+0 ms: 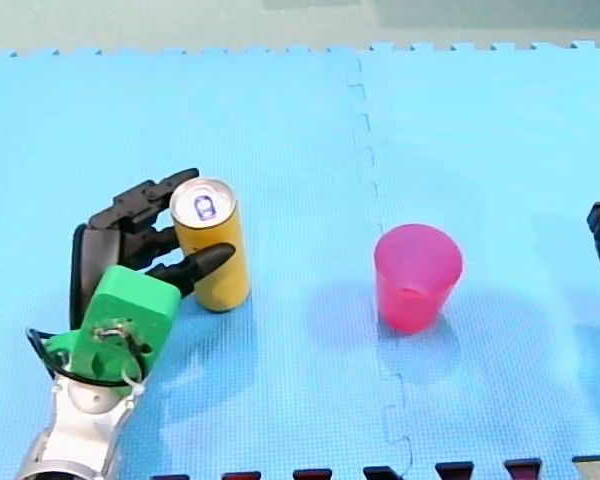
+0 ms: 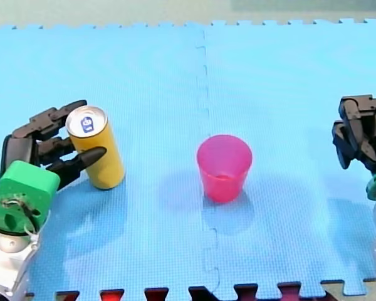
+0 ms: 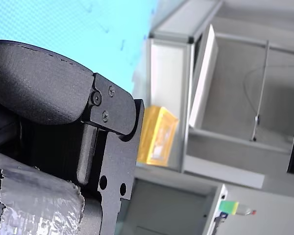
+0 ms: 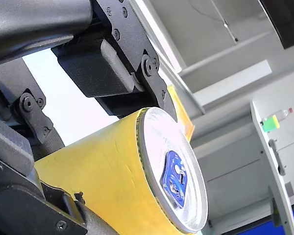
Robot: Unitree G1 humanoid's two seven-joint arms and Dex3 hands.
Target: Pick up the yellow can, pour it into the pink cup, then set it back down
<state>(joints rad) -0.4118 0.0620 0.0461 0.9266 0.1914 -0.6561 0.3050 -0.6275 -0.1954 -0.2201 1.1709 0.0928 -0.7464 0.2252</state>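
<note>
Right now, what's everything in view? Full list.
foam mat: 1, blue, covers the work surface
yellow can: 1, yellow with a silver top, standing on the mat's left part
pink cup: 1, pink, upright near the mat's middle, apart from the can
left hand: 1, black, fingers wrapped around the can
right hand: 1, black, at the mat's right edge, holding nothing

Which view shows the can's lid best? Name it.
Second wrist view: lid close, blue tab plain. Head views show it small atop the yellow can, left hand around it; right hand at the right edge.
</note>
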